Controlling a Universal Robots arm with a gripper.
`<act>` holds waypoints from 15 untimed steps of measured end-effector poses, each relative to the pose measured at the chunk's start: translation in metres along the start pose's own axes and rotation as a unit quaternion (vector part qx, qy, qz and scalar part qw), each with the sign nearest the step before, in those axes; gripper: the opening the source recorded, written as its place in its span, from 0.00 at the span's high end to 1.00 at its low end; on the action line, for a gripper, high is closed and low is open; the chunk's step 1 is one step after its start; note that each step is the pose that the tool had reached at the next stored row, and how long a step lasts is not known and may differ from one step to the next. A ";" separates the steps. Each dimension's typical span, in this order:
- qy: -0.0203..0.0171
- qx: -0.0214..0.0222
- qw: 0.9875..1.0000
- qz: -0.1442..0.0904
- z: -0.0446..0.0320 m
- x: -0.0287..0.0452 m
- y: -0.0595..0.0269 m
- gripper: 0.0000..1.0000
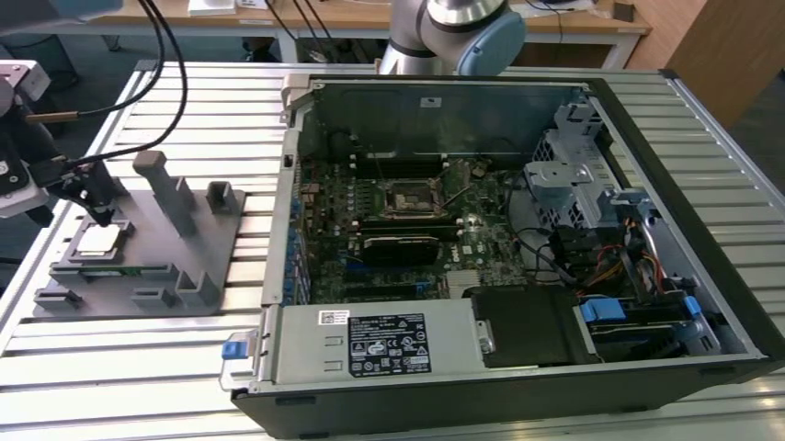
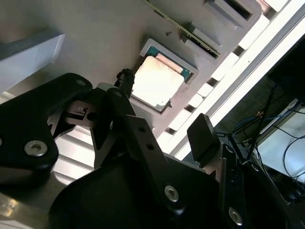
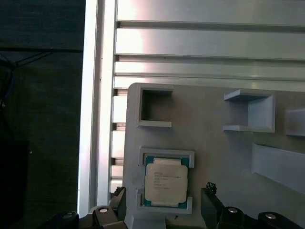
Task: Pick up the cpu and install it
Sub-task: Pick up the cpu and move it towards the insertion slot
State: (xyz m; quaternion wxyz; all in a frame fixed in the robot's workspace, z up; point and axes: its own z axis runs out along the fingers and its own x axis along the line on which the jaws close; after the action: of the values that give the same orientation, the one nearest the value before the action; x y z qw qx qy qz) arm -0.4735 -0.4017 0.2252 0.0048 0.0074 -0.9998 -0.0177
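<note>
Left of frame in the exterior view, the gripper [image 1: 107, 217] hangs just above the cpu [image 1: 98, 241], jaws wide apart and empty, straddling it where it lies flat in the grey fixture [image 1: 224, 246].

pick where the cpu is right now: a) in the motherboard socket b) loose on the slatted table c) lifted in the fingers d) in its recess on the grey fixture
d: the cpu lies flat in a recess of the grey fixture, open fingers either side of it
</note>
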 end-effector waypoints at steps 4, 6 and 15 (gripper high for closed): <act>0.000 0.000 1.000 0.000 0.0055 -0.0001 -0.0002 0.28; 0.000 0.000 1.000 0.000 0.0080 -0.0001 -0.0003 0.28; 0.000 0.000 1.000 0.000 0.0154 -0.0003 -0.0006 0.28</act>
State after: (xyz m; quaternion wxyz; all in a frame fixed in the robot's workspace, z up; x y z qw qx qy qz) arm -0.4734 -0.4017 0.2097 0.0046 0.0074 -0.9998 -0.0177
